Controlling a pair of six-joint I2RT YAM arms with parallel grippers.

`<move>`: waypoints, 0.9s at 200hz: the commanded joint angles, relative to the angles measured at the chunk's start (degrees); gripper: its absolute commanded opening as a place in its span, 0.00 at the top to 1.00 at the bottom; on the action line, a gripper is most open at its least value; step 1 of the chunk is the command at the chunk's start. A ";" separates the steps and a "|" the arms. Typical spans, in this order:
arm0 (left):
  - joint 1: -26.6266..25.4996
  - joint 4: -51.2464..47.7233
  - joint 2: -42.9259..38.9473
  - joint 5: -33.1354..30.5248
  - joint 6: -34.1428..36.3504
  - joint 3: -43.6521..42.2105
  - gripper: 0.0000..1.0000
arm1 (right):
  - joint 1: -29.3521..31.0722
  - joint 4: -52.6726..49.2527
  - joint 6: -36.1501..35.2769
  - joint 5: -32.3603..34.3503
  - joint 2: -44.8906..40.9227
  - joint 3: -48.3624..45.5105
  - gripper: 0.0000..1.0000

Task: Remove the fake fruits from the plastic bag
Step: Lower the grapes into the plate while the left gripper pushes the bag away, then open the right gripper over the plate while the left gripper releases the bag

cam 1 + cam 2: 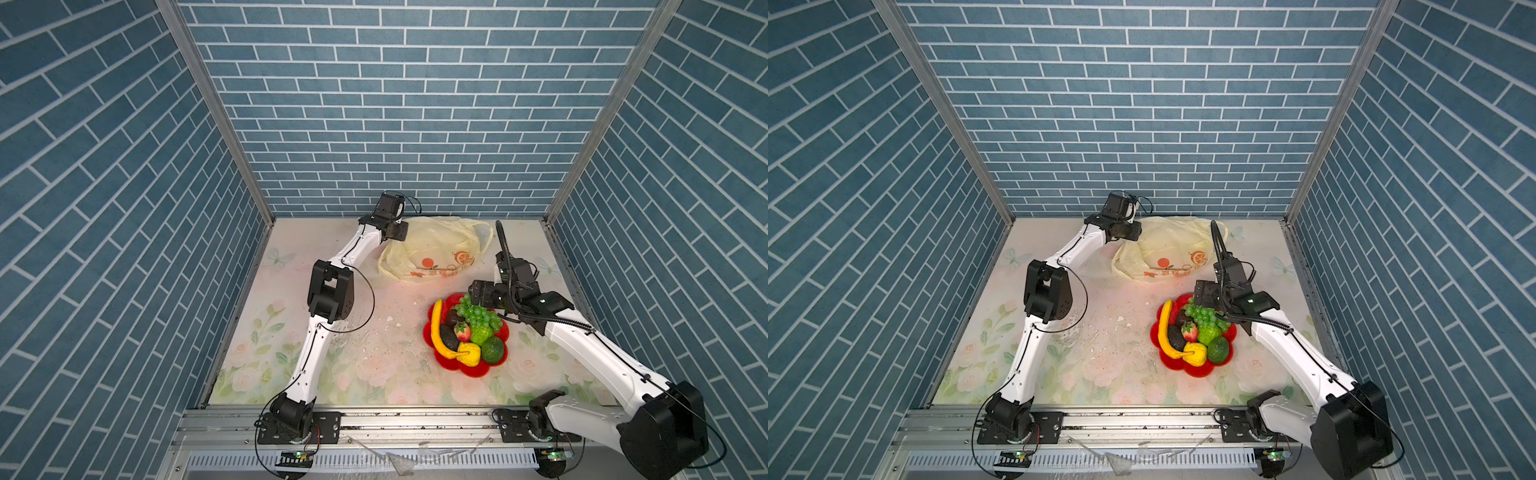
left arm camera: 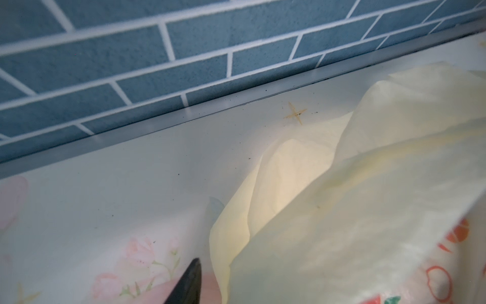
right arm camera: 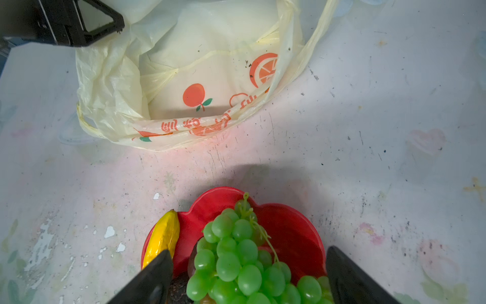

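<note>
The plastic bag lies slack and crumpled at the back of the table, and I see nothing inside it in the right wrist view. The fake fruits are heaped on a red plate: banana, grape bunch, strawberry, yellow knobbly ball, green round fruit. My left gripper hovers at the bag's back-left edge. One bare finger shows clear of the film; bag hides the other. My right gripper stands open astride the grapes.
Blue brick walls close in the back and both sides, and the left gripper is near the back wall. White flecks dot the floral table top left of the plate. A metal rail runs along the front edge.
</note>
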 commanded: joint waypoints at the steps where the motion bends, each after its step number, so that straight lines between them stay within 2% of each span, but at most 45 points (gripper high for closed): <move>1: -0.18 -5.61 -1.75 -0.81 -0.38 0.90 0.36 | -2.08 -1.37 6.15 -1.73 -2.98 -3.21 0.09; 28: -0.23 -10.26 -5.53 -0.13 -2.39 -0.99 0.17 | -7.34 -7.37 14.38 1.09 -5.45 -6.60 0.10; 45: -0.20 -12.25 -9.81 1.06 -3.88 -4.10 0.10 | -11.11 -5.26 19.94 -2.96 -7.83 -11.56 0.12; 66: -0.17 -11.23 -16.88 0.88 -6.40 -13.71 0.01 | -13.67 -0.17 27.73 -6.76 -12.95 -17.59 0.13; 87: 0.10 -7.40 -25.28 -0.18 -9.09 -24.96 0.01 | -14.01 3.86 33.28 -6.79 -17.00 -21.56 0.13; 99: 0.33 -4.71 -29.76 -1.58 -11.39 -31.95 0.01 | -14.01 6.23 36.74 -9.25 -18.41 -24.13 0.12; 133: 1.22 7.15 -42.10 -4.73 -18.23 -52.17 0.01 | -13.64 16.02 46.29 -10.80 -21.39 -31.88 0.11; 152: 1.49 11.00 -46.51 -6.30 -19.69 -59.10 0.01 | -12.55 19.03 48.08 -9.74 -22.30 -32.86 0.11; 180: 2.03 14.76 -52.53 -8.91 -21.71 -68.05 0.01 | -10.10 25.16 51.12 -8.60 -19.08 -34.08 0.11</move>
